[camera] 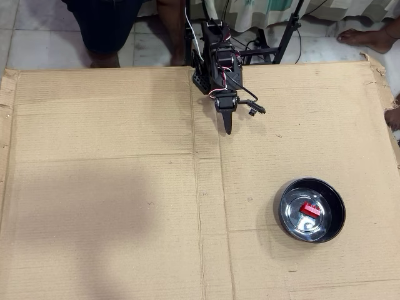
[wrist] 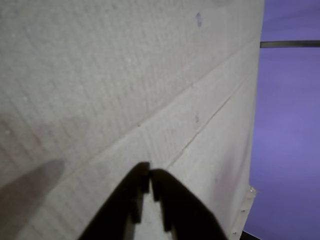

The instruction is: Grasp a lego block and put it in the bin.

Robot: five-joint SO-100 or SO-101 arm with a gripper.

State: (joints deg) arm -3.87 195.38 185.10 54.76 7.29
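In the overhead view the red lego block [camera: 310,210] lies inside the bin [camera: 287,225], a round shiny dark steel bowl at the lower right of the cardboard. My gripper [camera: 227,129] is folded back near the arm's base at the top centre, far from the bowl, with its black fingers together and nothing between them. In the wrist view the gripper [wrist: 150,172] enters from the bottom edge, its tips closed over bare cardboard. The block and bin are out of the wrist view.
A large cardboard sheet [camera: 100,187] covers the table; its edge [wrist: 255,125] shows in the wrist view against a purple floor. A person's legs [camera: 103,31] and a foot [camera: 375,39] are beyond the far edge. Stand legs and cables [camera: 275,44] are behind the arm.
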